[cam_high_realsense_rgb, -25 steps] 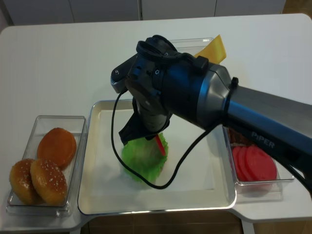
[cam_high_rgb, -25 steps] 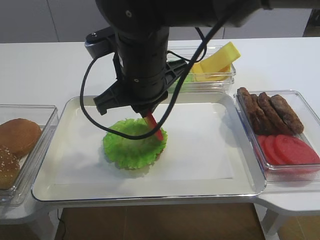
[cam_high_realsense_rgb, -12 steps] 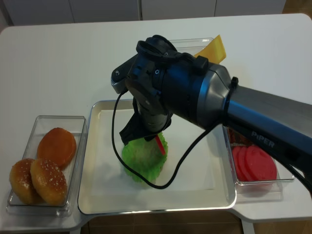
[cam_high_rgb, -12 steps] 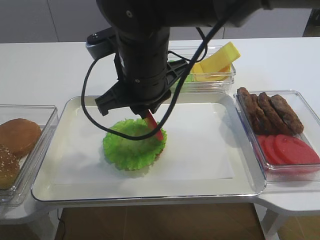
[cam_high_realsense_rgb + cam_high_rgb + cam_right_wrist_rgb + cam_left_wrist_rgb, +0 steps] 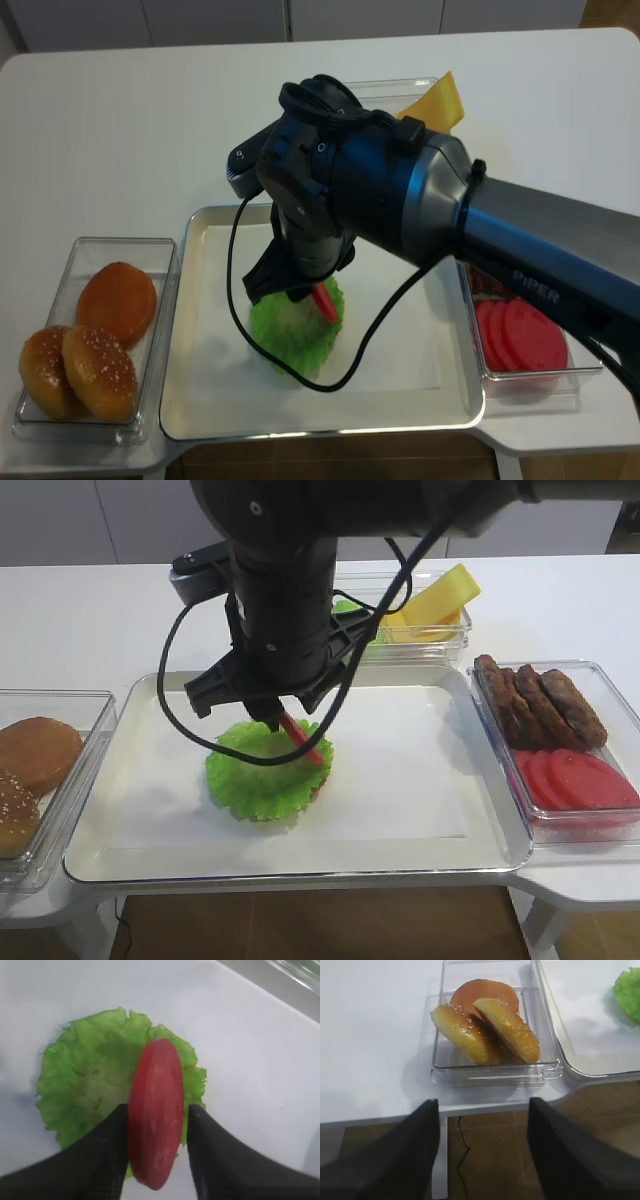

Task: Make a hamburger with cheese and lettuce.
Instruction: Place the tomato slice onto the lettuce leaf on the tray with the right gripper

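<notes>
With the hamburger (image 5: 268, 780) near the tray's (image 5: 420, 855) centre, under the lettuce (image 5: 85, 1090), the right gripper (image 5: 157, 1110) holds a tomato slice (image 5: 156, 1132) on edge between part-open jaws, so released it could roll off instead of lying flat.

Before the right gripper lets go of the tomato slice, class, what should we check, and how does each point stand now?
1. Tomato slice is over the lettuce: ok.
2. Slice lies flat: not ok, it stands on edge between the right gripper fingers.
3. Lettuce sits inside the tray: ok.
4. Slice already rests on the lettuce: cannot tell.
5. Left gripper is clear of the tray, near the bun box: ok.
</notes>
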